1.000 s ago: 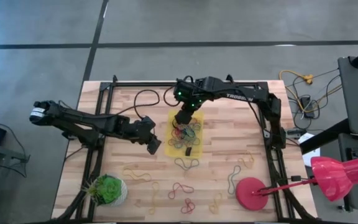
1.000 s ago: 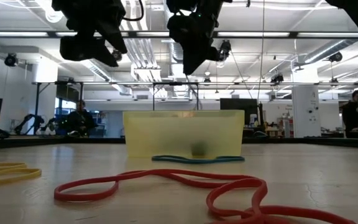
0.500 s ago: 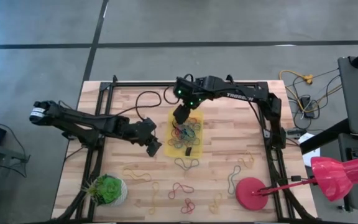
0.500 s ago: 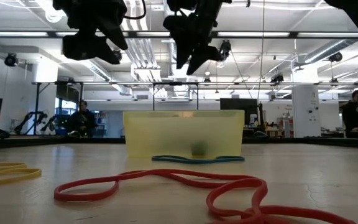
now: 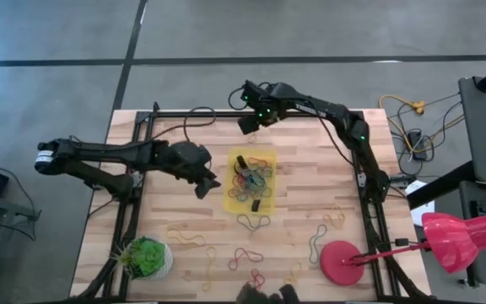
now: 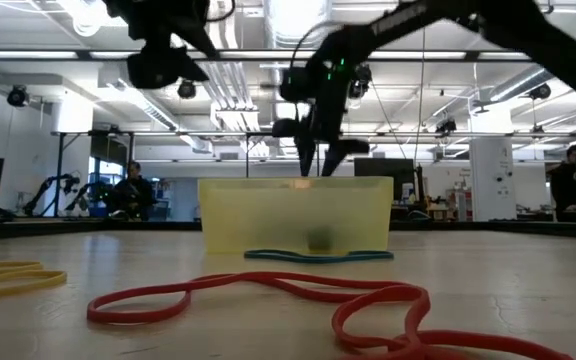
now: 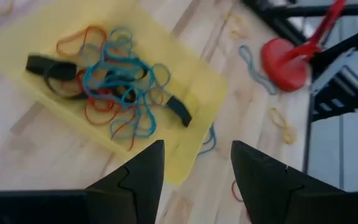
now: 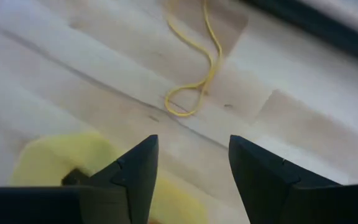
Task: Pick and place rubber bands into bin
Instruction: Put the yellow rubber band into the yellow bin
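Note:
The bin (image 5: pixel 236 201), a shallow yellow tray, stands mid-table with a tangle of red, blue and black rubber bands (image 5: pixel 256 178) lying in it, also seen in the left wrist view (image 7: pixel 114 84). Several more rubber bands lie loose on the wood toward the near edge, such as a dark one (image 5: pixel 252 222) and a red one (image 5: pixel 245 256). My left gripper (image 5: pixel 206 182) hovers open just left of the bin, with nothing between its fingers (image 7: pixel 194 168). My right gripper (image 5: pixel 250 123) hangs open beyond the bin's far edge, over bare wood and a yellow loop (image 8: pixel 194 68).
A red disc (image 5: pixel 342 262) sits near the right front corner and a green plant ball (image 5: pixel 147 257) near the left front. Black frame rails run along the table's left and right sides. In the low view a red band (image 6: pixel 268 298) lies in front of the bin (image 6: pixel 296 215).
My right gripper has opened above the bin, then drawn away toward the table's far edge, clear of the bin. My left gripper has shifted a little toward the far edge beside the bin.

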Robot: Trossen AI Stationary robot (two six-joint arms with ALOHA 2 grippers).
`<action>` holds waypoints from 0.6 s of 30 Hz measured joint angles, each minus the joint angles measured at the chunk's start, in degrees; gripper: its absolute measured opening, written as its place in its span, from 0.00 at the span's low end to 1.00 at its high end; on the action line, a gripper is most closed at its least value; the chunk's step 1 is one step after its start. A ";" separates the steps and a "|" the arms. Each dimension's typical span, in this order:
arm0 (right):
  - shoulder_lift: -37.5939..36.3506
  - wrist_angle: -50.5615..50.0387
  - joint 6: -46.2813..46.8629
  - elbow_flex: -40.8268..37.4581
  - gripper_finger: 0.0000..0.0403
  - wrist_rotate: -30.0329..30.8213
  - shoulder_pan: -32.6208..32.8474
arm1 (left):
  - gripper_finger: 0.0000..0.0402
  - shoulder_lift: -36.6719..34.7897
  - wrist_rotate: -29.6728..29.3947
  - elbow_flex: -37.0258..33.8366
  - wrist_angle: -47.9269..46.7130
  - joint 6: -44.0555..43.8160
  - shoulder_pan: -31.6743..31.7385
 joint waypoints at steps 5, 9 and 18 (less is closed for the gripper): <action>6.65 0.20 5.76 4.33 0.39 -5.97 -1.41 | 0.42 -3.51 0.72 0.17 2.09 2.23 0.18; 12.49 0.19 8.36 11.22 0.33 -5.25 -1.23 | 0.42 -6.62 2.92 -0.06 2.38 2.22 0.17; 15.33 -4.50 11.25 15.58 0.29 6.41 -2.88 | 0.42 -11.55 6.67 -1.02 2.13 1.87 0.00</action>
